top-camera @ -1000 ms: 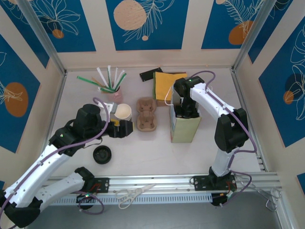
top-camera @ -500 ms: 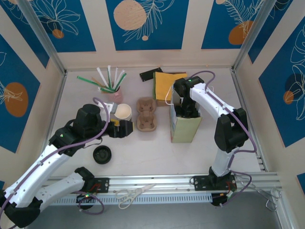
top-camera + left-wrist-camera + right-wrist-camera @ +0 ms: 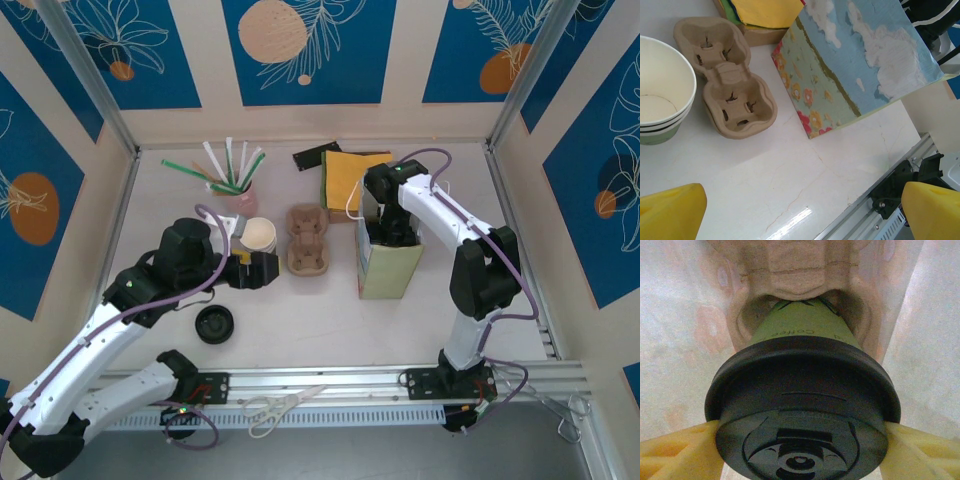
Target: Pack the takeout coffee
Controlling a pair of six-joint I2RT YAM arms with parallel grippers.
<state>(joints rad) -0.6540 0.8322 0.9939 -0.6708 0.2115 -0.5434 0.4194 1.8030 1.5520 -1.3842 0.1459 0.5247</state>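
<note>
In the right wrist view the takeout coffee [image 3: 801, 385], a green cup under a black lid, stands in a brown pulp cup holder [image 3: 800, 267] inside the paper bag. My right gripper [image 3: 800, 440] flanks the lid; both yellow fingers [image 3: 675, 450] touch its sides with no gap showing. From above, the right wrist [image 3: 392, 228] reaches down into the bag [image 3: 388, 268]. My left gripper [image 3: 262, 270] hangs open beside a lidless cup [image 3: 260, 236]; nothing lies between its fingers [image 3: 670, 212].
A brown two-cup carrier [image 3: 307, 240] lies between the lidless cup and the bag. A loose black lid [image 3: 214, 324] rests near the left arm. A cup of straws [image 3: 240, 185] and yellow napkins [image 3: 352, 178] sit at the back. Scissors [image 3: 285, 405] lie on the front rail.
</note>
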